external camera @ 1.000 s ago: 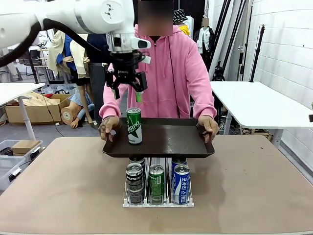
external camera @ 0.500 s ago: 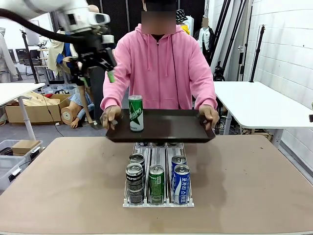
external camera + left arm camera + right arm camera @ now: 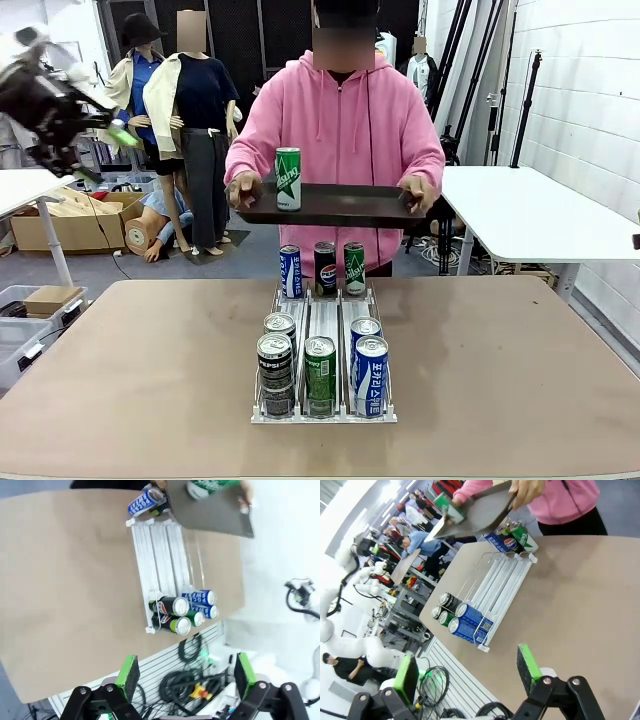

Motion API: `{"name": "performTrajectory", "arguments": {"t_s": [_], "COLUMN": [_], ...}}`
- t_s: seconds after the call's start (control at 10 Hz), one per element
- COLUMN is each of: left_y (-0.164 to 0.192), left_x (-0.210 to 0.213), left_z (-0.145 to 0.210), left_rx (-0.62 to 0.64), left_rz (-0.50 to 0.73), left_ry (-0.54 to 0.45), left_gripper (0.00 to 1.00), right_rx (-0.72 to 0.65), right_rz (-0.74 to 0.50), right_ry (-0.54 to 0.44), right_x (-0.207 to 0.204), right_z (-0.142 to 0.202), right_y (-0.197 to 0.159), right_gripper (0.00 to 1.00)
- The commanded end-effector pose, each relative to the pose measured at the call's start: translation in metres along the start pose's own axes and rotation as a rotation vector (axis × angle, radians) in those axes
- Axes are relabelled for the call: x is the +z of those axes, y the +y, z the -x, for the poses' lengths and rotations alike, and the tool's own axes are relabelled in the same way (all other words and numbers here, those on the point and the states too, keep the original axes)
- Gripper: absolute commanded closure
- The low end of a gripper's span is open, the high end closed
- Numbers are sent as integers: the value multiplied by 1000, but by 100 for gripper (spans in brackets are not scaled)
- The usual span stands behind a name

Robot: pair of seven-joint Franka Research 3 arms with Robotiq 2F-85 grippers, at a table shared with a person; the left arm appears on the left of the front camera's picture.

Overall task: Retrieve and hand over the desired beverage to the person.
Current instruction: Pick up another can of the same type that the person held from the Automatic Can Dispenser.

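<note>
While the green can is standing upright at one end of the tray the person is holding, the left tool and right tool are gaping wide and empty, the can likely being light, rigid and slick, best gripped mid-body.

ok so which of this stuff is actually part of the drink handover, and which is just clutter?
Part of the job:
- person in pink hoodie
- green can, upright on the dark tray the person holds
- can rack on the brown table
- left gripper and right gripper, both open and empty

Lying about:
- cardboard box
- white side table
- plastic bin
</note>
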State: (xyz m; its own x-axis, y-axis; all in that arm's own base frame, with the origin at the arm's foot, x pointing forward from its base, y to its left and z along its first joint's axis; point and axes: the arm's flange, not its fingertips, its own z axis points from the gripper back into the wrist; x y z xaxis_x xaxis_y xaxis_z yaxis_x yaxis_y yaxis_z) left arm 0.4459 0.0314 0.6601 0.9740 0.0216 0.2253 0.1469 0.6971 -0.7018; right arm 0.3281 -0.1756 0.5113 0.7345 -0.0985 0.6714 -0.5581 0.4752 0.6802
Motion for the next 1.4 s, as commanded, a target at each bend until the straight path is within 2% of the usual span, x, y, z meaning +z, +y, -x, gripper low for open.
{"name": "performTrajectory", "arguments": {"t_s": [0.0, 0.2, 0.4, 0.6, 0.9, 1.0, 1.1, 1.3], "left_y": [54, 118, 165, 199, 224, 225, 220, 220], "left_x": [-6, -7, -5, 4, 2, -1, 3, 3], "left_z": [5, 5, 22, 39, 46, 42, 51, 51], "left_rx": [6, -22, -46, -57, -46, -55, -28, -28], "left_rz": [146, 335, 459, 526, 567, 589, 543, 543], "left_ry": [-28, -111, -152, -189, -166, -164, -168, -168], "left_gripper": [0, 0, 0, 0, 0, 0, 0, 0], "right_rx": [6, 6, 6, 6, 6, 6, 6, 6], "right_rz": [-23, -23, -23, -23, -23, -23, -23, -23], "right_ry": [-21, -21, -21, -21, -21, -21, -21, -21], "right_x": [-1, -1, -1, -1, -1, -1, -1, -1], "right_z": [-2, -2, -2, -2, -2, -2, -2, -2], "right_y": [0, 0, 0, 0, 0, 0, 0, 0], "right_gripper": [0, 0, 0, 0, 0, 0, 0, 0]}}
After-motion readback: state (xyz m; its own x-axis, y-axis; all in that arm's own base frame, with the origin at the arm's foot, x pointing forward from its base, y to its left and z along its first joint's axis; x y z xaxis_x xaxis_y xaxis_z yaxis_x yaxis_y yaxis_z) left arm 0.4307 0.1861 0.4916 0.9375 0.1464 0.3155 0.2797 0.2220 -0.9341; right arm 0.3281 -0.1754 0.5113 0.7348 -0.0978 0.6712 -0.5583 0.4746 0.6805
